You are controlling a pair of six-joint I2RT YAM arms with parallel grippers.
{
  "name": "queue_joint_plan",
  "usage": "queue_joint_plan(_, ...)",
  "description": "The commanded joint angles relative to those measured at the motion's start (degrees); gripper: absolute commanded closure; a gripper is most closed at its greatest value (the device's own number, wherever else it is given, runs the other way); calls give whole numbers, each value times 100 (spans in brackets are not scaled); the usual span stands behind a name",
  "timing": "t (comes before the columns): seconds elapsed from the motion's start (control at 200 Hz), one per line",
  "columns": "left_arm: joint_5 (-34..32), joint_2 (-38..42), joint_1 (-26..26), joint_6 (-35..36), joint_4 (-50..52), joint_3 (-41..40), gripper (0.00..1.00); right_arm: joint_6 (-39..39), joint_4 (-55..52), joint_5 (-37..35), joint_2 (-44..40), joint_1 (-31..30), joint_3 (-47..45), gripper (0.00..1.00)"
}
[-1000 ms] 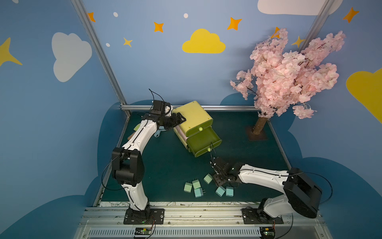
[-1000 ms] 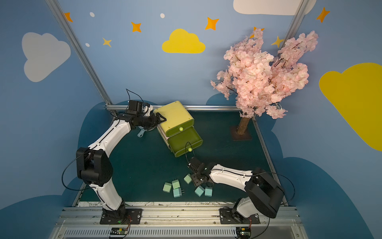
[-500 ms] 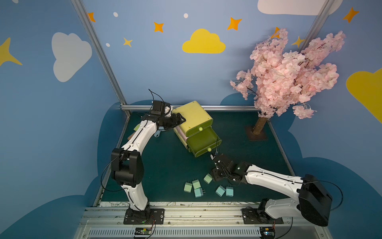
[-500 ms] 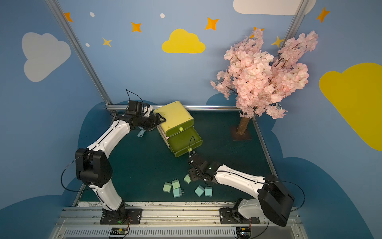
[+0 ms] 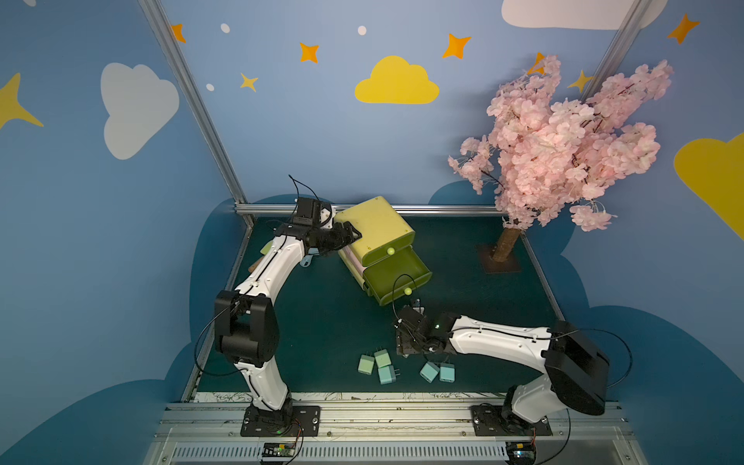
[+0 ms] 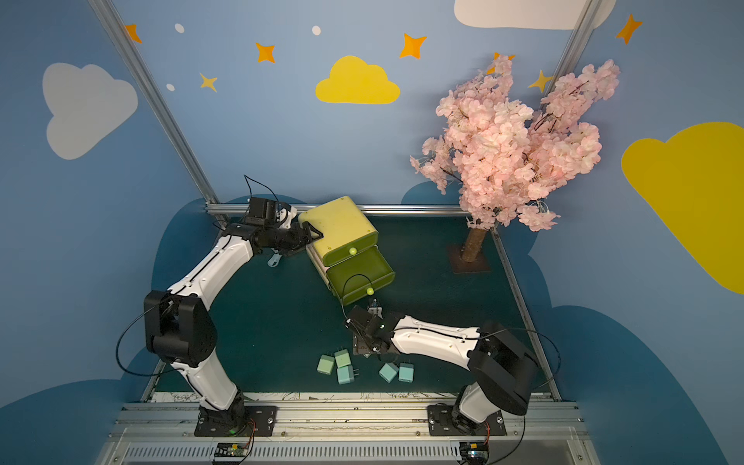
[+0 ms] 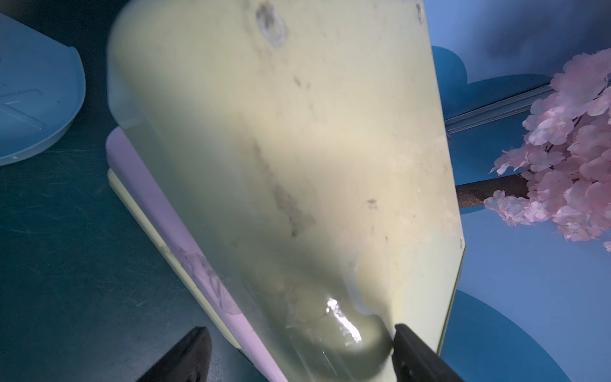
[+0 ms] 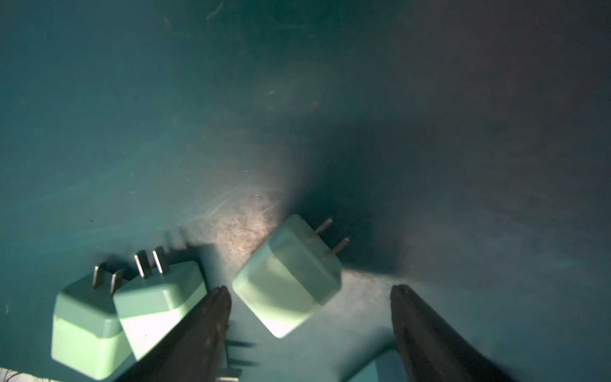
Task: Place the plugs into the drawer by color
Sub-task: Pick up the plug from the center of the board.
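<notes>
Left of centre in both top views: left gripper [image 5: 350, 240] [image 6: 312, 240] at the rear upper corner of the yellow drawer chest [image 5: 376, 223]. In the left wrist view, black fingers [image 7: 417, 355] spread to either side of that rounded corner. One against the chest's edge, the other over the table [image 7: 66, 231] just beside the chest wall. Impossible to tell whether pinching it or only straddling it. Upper left of that view: pale blue dish [image 7: 36, 99], apart from the chest.

Middle of the top views: chest set at an angle, top drawer closed. Beneath it, pulled-out drawer [image 5: 396, 273] open toward the lower right, with round knob [image 5: 408, 290] on its front.

Lower down, near the table's front edge: two mint plugs [image 5: 365, 364] side by side, one blue plug [image 5: 387, 374] just below them.

Right of these: right gripper [image 5: 408, 348] pointing down at the table. In the right wrist view, claw wide apart, pinching nothing. Third mint plug [image 8: 287, 277] on its side between the fingertips, close beside one finger, apart from the other. Prongs toward the upper right.

Just right again: two more blue plugs [image 5: 429, 371] together.

Far right: pink blossom tree [image 5: 563, 141].
</notes>
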State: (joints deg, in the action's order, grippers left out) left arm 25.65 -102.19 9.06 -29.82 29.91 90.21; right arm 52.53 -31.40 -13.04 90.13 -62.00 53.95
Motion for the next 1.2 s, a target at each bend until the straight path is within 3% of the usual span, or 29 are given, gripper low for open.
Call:
queue_joint_plan(0.0, -88, 85, 9, 100, 209, -148, 13, 60, -276, 93, 260, -26, 340, 19)
queue_joint_plan(0.275, -78, 112, 9, 108, 199, -158, 13, 89, -479, 357, 589, 83, 468, 26)
queue_joint_plan(0.651, -110, 92, 35, 108, 191, -175, 13, 67, -569, 536, 688, 275, 274, 20)
queue_joint_plan(0.761, -113, 94, 43, 107, 195, -164, 13, -5, -570, 527, 588, 311, 195, 24)
queue_joint_plan(0.931, -107, 102, 43, 106, 191, -155, 13, -88, -569, 460, 447, 311, 89, 41)
queue_joint_plan(1.196, -103, 129, 43, 104, 191, -156, 13, -397, -595, 391, 534, 329, 188, 44)
